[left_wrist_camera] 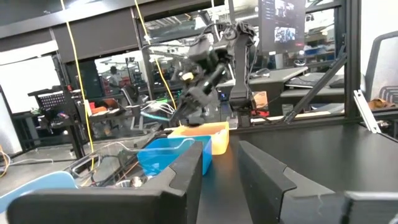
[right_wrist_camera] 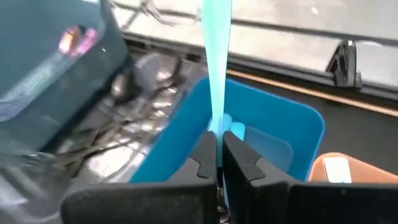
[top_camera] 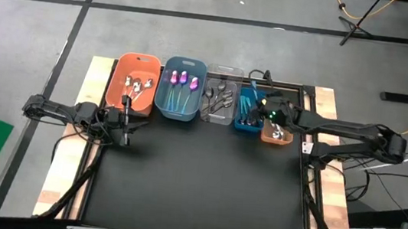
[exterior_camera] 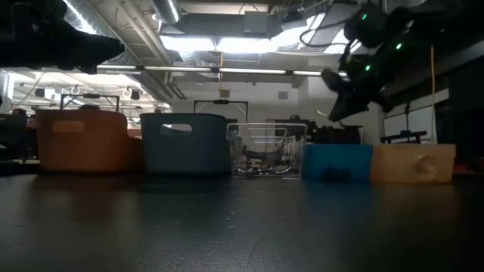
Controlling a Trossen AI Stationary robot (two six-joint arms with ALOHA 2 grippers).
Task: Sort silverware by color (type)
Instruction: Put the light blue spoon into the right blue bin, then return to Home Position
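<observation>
Silverware-wise, a light-blue utensil (right_wrist_camera: 217, 56) is pinched in the right gripper (right_wrist_camera: 219, 163), its long handle running straight out past the fingertips, with the blue bin (right_wrist_camera: 273, 127) right under it, while the left gripper (top_camera: 124, 120) waits well away, unclenched and empty.

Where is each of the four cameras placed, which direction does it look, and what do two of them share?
High: above, straight down on the bins; both arms show.
Low: table height, level across; bins in a row, right arm above.
Left wrist: past the open left pincer toward the right arm.
Right wrist: right pincer, shut on the light-blue utensil, over the blue bin.
Shared: all four show the blue bin.
</observation>
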